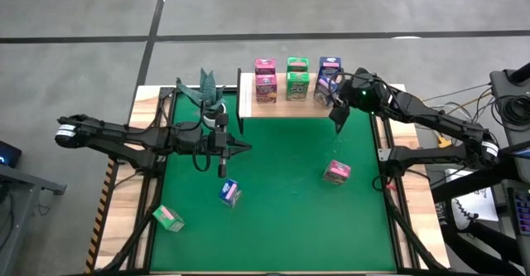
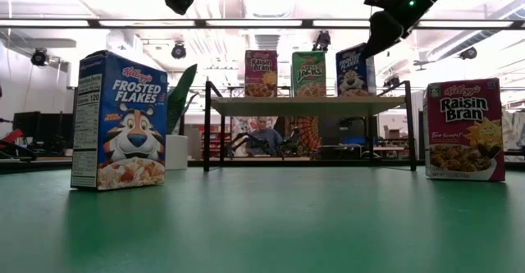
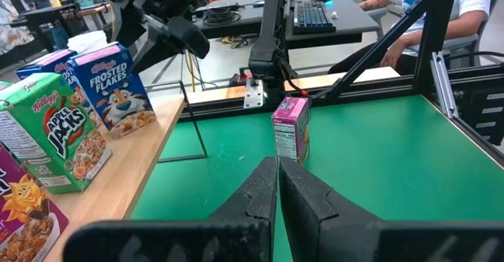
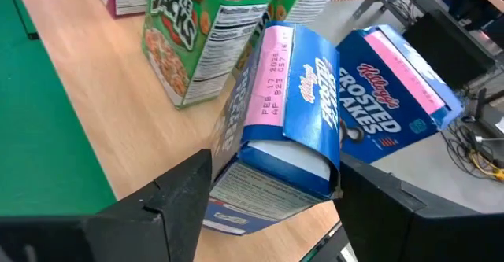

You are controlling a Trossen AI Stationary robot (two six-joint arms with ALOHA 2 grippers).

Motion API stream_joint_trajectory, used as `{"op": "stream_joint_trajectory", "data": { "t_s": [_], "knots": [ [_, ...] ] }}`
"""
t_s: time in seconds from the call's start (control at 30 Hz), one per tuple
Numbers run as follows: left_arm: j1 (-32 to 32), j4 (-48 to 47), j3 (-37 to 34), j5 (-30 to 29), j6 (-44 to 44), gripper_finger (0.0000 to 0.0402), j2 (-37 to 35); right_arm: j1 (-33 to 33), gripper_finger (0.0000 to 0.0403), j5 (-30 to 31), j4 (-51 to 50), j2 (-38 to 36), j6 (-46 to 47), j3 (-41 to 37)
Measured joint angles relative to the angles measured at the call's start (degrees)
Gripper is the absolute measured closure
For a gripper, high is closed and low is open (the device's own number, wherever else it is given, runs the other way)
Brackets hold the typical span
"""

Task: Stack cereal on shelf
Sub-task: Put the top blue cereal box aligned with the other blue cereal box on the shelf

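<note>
We note the right pincer (image 4: 268,207) spread wide around a glossy blue cardboard cereal box (image 4: 287,128), tilted, long axis leaning toward its neighbour, on the pale wooden shelf (image 1: 277,104). The left pincer (image 3: 277,191) hangs closed above the green desk (image 1: 281,210).

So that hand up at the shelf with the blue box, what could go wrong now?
The right hand has its fingers spread around a tilted blue Frosted Flakes carton on the pale wooden shelf. Pulling away, it might tip that carton over, or nudge the blue carton and green Apple Jacks carton beside it.
</note>
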Motion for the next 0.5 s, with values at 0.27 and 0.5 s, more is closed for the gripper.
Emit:
{"op": "stream_joint_trajectory", "data": {
  "t_s": [0.27, 0.5],
  "knots": [
    [0.0, 0.0, 0.0, 0.0, 0.0, 0.0402, 0.0, -0.15, 0.0156, 0.46, -1.53, 0.0, 0.29, 2.24],
    [0.0, 0.0, 0.0, 0.0, 0.0, 0.0402, 0.0, -0.1, 0.0157, 0.45, -7.3, -0.01, 5.45, 8.86]
  ]
}}
